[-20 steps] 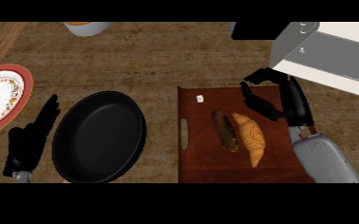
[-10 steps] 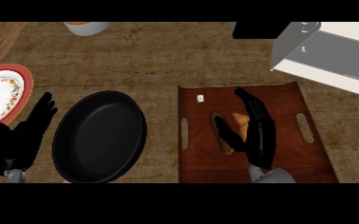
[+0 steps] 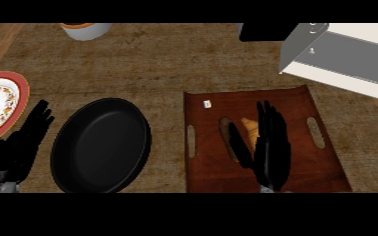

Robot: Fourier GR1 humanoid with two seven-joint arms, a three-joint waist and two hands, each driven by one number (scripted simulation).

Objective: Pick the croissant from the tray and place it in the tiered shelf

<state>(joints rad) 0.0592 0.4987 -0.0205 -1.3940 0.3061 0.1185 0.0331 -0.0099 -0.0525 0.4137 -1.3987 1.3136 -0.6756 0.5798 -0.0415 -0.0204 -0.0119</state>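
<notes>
The golden-brown croissant (image 3: 249,129) lies near the middle of the dark-brown wooden tray with slotted handles (image 3: 221,177). The tray sits by the near edge of the brown woven-look tabletop (image 3: 184,65), towards the right side. The black right hand (image 3: 269,150) is laid over the croissant. Its fingers (image 3: 267,125) are straight and pressed together along the pastry's right flank, and the thumb is set apart on its left, so the croissant sits in the gap between them. I see no curl around it, so I judge the pinch not yet made.

The grey and white tiered shelf (image 3: 336,55) stands at the tabletop's far right corner, close to the tray. The black left hand (image 3: 22,145) rests open by the near left edge, fingers straight, beside a black oval pan (image 3: 103,152).

The reach looks done. Closing on the croissant, lifting it, carrying it to the shelf and releasing it all remain.
</notes>
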